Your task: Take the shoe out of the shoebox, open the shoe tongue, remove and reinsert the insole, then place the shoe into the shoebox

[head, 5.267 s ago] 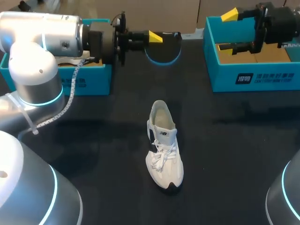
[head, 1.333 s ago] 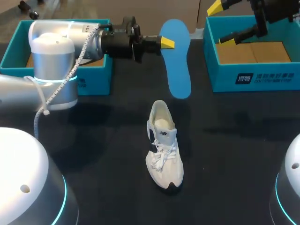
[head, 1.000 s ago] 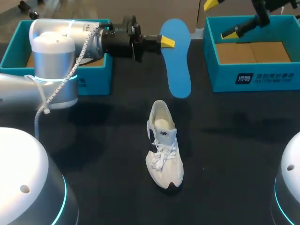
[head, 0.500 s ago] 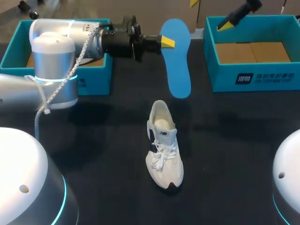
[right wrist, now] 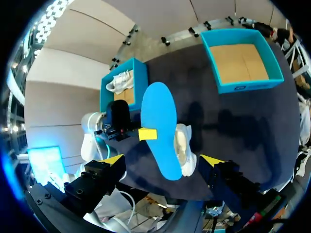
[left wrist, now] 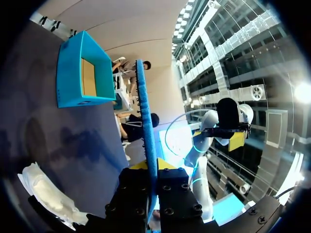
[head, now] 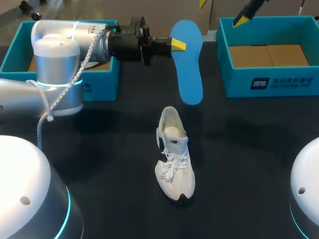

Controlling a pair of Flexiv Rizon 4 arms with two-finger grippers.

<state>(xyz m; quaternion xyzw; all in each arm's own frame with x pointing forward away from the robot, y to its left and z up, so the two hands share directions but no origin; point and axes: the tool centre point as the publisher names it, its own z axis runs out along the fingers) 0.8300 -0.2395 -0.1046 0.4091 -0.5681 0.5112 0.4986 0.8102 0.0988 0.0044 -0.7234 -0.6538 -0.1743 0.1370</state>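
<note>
Teal shoebox (head: 234, 82) bears black print (head: 284, 83).

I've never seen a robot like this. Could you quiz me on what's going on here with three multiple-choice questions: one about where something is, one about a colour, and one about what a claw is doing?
1. Where is the white shoe?
A) in the box on the right
B) on the table
C) in the right claw

2. What colour is the insole?
A) blue
B) red
C) white

3. What is the left claw doing?
A) hanging open and empty
B) shut on the insole
C) shut on the shoe

Answers:
1 B: it stands on the dark table with nothing gripping it.
2 A: its whole face is plain blue.
3 B: the left wrist view shows the insole's edge clamped between its fingers.
</note>
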